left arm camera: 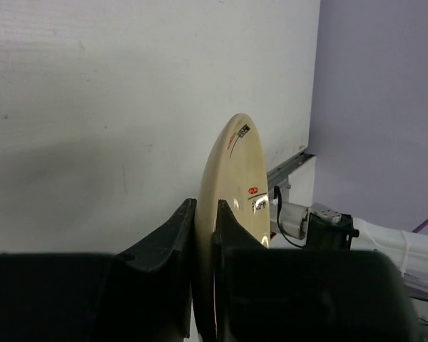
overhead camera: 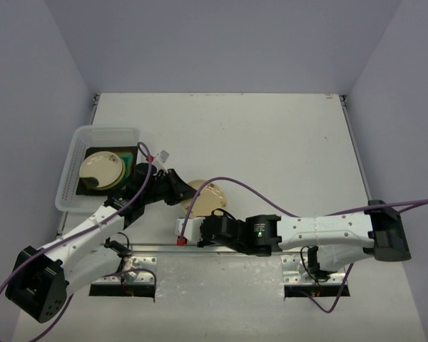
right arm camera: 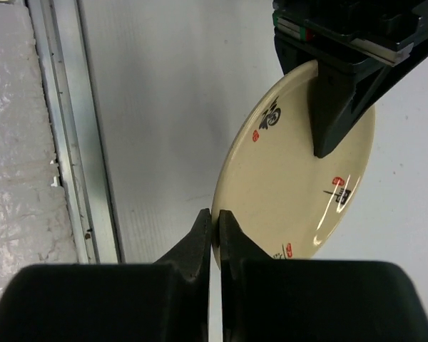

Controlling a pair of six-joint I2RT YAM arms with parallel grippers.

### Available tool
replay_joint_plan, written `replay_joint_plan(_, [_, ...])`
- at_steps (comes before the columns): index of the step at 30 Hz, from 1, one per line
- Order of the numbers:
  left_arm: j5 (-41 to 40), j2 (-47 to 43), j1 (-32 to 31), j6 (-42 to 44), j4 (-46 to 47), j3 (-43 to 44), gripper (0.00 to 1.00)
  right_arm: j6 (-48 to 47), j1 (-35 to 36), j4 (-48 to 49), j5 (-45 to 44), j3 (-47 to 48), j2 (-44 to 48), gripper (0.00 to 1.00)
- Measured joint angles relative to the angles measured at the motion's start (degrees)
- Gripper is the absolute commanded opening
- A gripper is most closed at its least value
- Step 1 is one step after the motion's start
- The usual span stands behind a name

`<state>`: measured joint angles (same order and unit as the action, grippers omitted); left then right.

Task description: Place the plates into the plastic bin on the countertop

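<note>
The left gripper (left arm camera: 205, 208) and right gripper (right arm camera: 214, 216) each clamp the rim of one tilted cream plate (overhead camera: 208, 194) near the desk's (overhead camera: 271, 142) near edge, beside the plastic bin (overhead camera: 75, 142) at its left edge.

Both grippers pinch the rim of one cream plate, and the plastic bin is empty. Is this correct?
Not entirely. The plastic bin is not empty: the top view shows a round cream plate on a dark square plate inside it. The left gripper and right gripper do both pinch the rim of the held plate.
</note>
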<state>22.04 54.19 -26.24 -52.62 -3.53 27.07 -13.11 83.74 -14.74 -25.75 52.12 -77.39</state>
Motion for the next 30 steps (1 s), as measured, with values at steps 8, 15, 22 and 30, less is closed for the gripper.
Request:
replay_joint_plan(8, [-12.75,-3.54,2.43,4.62,-10.78,7.72,0.0,1.65,-0.05,3.73,-3.2,-2.66,0.56,0.81])
replay_joint_plan(15, [-22.14,-2.76,26.19,7.82,-14.01,18.75,0.0,9.68,-3.41,2.18,-5.22,-8.93,9.51,0.99])
replay_joint_plan(22, [-25.73,0.35,50.51,7.27,-16.03,19.74,0.08,22.77,-11.44,-1.7,-7.05,-9.45,16.79,0.99])
replay_joint_plan(30, [-22.78,7.38,62.71,7.3,-13.83,16.92,0.18,31.47,-19.12,-5.12,-3.18,-12.04,24.8,0.99])
